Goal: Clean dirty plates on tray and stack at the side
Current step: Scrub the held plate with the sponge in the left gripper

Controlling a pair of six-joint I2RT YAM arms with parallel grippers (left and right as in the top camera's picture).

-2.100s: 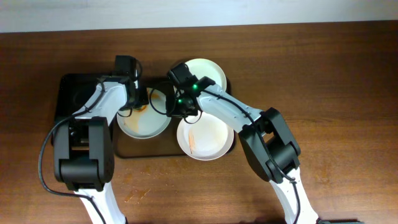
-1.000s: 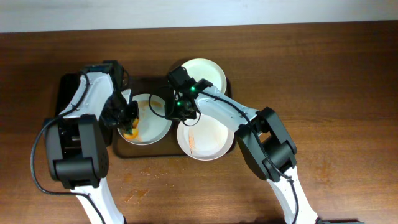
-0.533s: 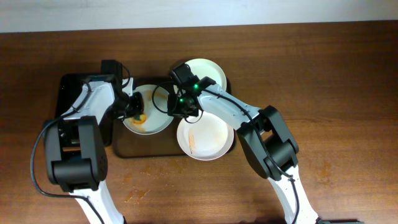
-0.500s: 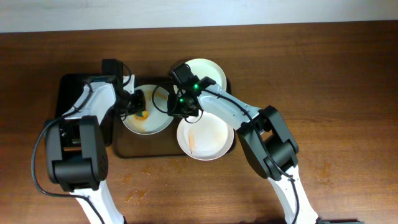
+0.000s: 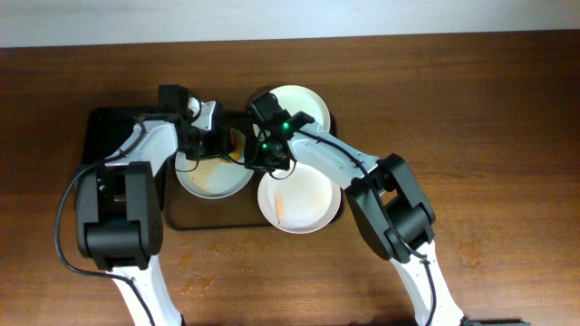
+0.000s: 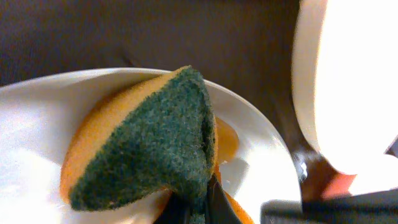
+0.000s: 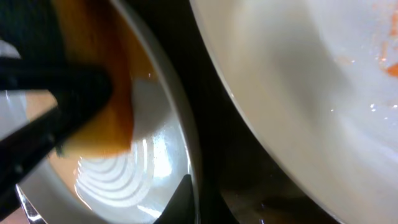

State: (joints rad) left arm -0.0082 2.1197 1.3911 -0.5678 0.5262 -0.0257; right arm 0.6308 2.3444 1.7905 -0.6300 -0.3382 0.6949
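Note:
A black tray (image 5: pixel 181 217) holds three white plates. The left plate (image 5: pixel 213 179) carries orange smears. My left gripper (image 5: pixel 220 145) is shut on a green and orange sponge (image 6: pixel 149 137) and presses it on this plate (image 6: pixel 37 124) near its far right rim. My right gripper (image 5: pixel 263 160) is shut on the same plate's right rim (image 7: pixel 183 149); the sponge's orange side (image 7: pixel 106 118) shows just beyond it. A front right plate (image 5: pixel 304 201) has orange streaks and also shows in the right wrist view (image 7: pixel 298 93). A back plate (image 5: pixel 304 104) looks clean.
A second black tray section (image 5: pixel 104 145) lies at the left under my left arm. Orange crumbs (image 5: pixel 201 283) lie on the wooden table in front of the tray. The wood to the right (image 5: pixel 489 136) is bare.
My left gripper has carried the sponge from the plate's left side across to its far right rim, close to my right gripper. The right gripper has stayed on the rim.

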